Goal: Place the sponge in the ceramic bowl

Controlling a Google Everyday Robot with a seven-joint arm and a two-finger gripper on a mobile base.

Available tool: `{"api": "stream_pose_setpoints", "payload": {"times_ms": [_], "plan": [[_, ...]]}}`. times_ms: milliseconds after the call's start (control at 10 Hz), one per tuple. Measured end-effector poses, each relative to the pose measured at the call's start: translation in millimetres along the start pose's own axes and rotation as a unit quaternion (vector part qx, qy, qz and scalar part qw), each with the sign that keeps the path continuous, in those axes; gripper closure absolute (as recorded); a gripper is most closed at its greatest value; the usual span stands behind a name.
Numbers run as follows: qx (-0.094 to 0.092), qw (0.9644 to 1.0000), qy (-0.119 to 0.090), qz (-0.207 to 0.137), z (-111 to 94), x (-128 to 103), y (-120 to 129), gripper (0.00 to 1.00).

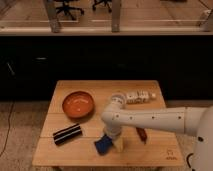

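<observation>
The blue sponge (103, 145) lies flat near the front edge of the wooden table (75, 155). My gripper (115, 143) hangs from the white arm, reaching down at the sponge's right edge, open, with a pale finger (119, 145) standing just right of the sponge. The arm hides part of the sponge. The orange-red ceramic bowl (78, 104) sits on the left half of the table, behind and to the left of the sponge, with nothing in it.
A black striped bar (67, 134) lies left of the sponge, in front of the bowl. A white bottle lies on its side at the back right. A red object (141, 134) lies right of the gripper.
</observation>
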Motion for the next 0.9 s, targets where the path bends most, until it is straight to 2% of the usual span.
{"api": "stream_pose_setpoints", "payload": {"times_ms": [600,900], "plan": [[0.002,1.0,0.001,0.0,4.8,-0.9,-1.7,0.21],[0.0,1.0,0.001,0.0,4.7,-1.0,-1.2,0.29]]}}
